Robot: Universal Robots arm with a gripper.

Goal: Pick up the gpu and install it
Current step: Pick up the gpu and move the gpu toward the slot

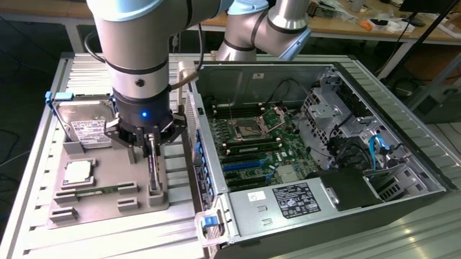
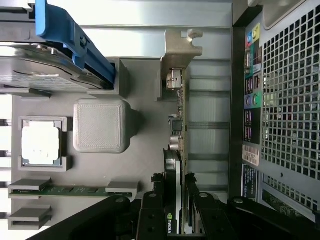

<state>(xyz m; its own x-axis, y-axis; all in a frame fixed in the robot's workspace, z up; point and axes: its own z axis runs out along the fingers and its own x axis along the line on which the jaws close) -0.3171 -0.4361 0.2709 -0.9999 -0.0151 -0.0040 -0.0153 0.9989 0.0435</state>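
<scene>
Wrist view: tool (image 2: 175, 178) snug on upright gpu (image 2: 179, 125), between hard drive (image 2: 45, 70) and case (image 2: 290, 100).

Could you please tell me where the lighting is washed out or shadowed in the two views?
Exterior view: the ribbed table glares pale at that view's lower right; the computer case interior is unevenly lit. Wrist view: the table beyond the grey tray is blown out white; the gripper closed on the gpu is darkly shadowed.
</scene>
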